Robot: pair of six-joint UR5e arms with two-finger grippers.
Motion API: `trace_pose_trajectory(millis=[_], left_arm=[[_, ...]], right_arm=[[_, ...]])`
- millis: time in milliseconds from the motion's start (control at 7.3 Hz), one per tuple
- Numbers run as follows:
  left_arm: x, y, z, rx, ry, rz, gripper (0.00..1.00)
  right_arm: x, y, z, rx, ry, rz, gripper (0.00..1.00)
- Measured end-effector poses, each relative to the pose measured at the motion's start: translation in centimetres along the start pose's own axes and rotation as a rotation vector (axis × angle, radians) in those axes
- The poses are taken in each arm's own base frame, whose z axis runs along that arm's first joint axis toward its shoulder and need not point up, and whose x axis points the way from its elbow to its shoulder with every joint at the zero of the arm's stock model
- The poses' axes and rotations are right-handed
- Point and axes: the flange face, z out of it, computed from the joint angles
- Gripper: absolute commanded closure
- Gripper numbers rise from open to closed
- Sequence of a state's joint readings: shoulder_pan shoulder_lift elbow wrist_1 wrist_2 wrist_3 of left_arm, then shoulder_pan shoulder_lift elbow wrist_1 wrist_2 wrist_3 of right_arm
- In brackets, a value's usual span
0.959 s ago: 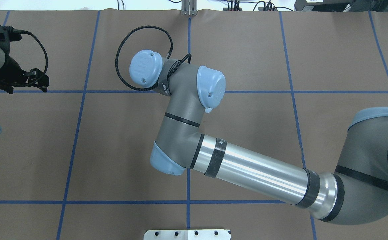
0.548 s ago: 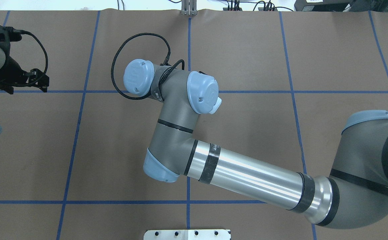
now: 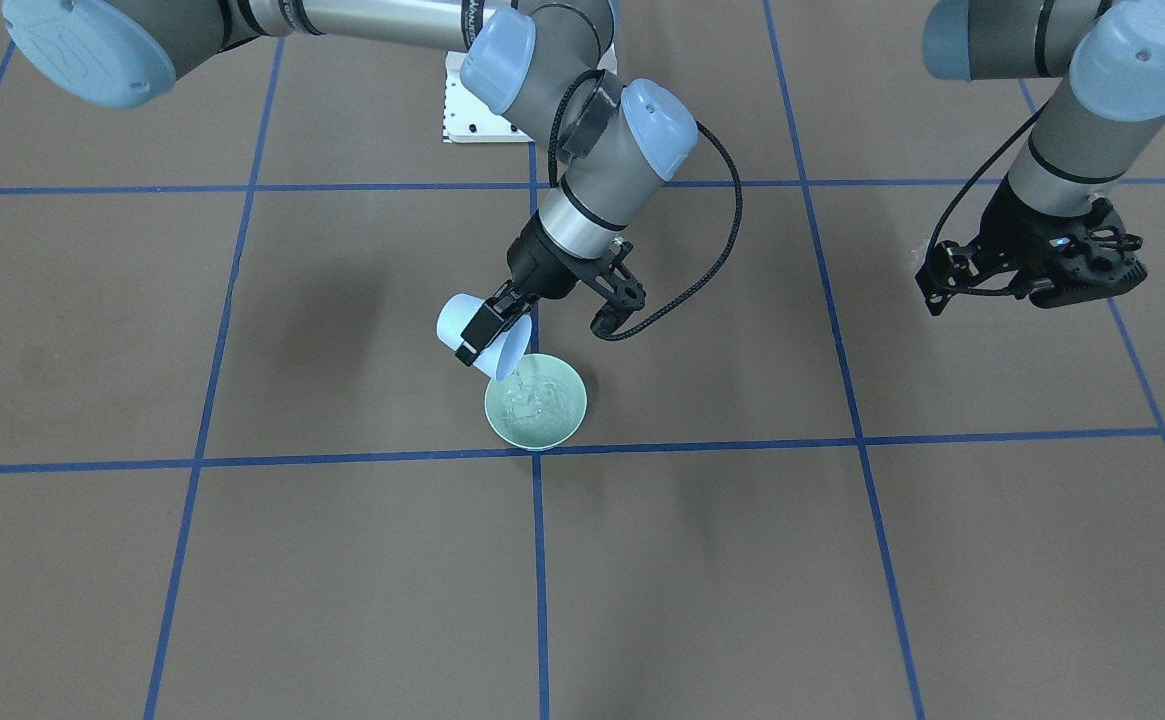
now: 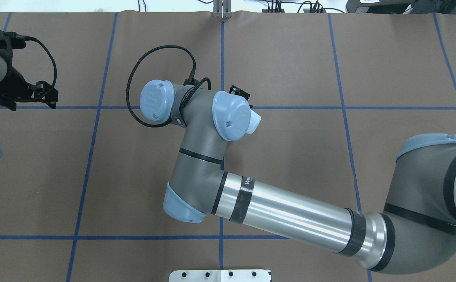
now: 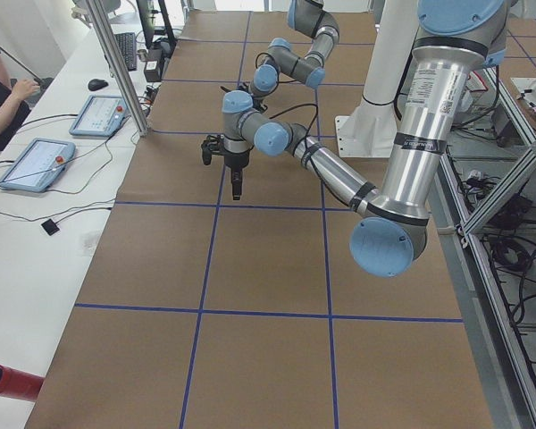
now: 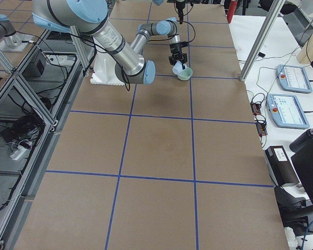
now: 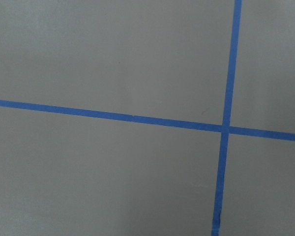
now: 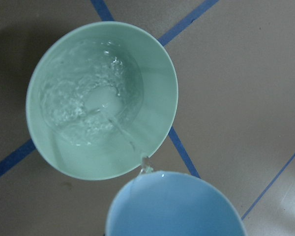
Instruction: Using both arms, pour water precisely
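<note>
On the right arm [image 4: 290, 213], the pale blue joint cap [image 4: 156, 102] at the wrist bears an embossed "UR" mark, seen from overhead. White lettering runs across the black band [image 4: 243, 196] on that arm's forearm (too small to read).

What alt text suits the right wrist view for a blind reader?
A thin stream of water falls from a blue cup into a green bowl, seen from above. The bowl stands on a brown table with blue tape lines.
</note>
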State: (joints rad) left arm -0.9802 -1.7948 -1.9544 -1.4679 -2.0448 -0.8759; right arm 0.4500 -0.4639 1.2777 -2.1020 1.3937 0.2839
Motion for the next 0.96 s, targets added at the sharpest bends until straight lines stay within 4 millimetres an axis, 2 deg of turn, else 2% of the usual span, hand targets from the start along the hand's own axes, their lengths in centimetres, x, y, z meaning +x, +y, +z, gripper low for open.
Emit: trace_pose_trajectory(millis=[411,548,685,959], left_arm=[[0.0,0.0,0.0,0.0,0.0,0.0,0.0],[0.0,0.0,0.0,0.0,0.001,-0.001,0.0],[0.0,0.0,-0.1,0.001,0.001,-0.004,0.0],[0.1,0.1,-0.2,0.002,0.004,-0.008,0.0]], right_arm=[[-0.4,0.2,2.0,0.145,-0.058,0.064,1.0],[0.5,0.9,1.4,0.188,-0.095,0.113,1.0],[2.3,2.5,0.4,0.234,-0.144,0.165,1.0],[6.7,7.3,-2.2,0.336,-0.225,0.309,1.0]])
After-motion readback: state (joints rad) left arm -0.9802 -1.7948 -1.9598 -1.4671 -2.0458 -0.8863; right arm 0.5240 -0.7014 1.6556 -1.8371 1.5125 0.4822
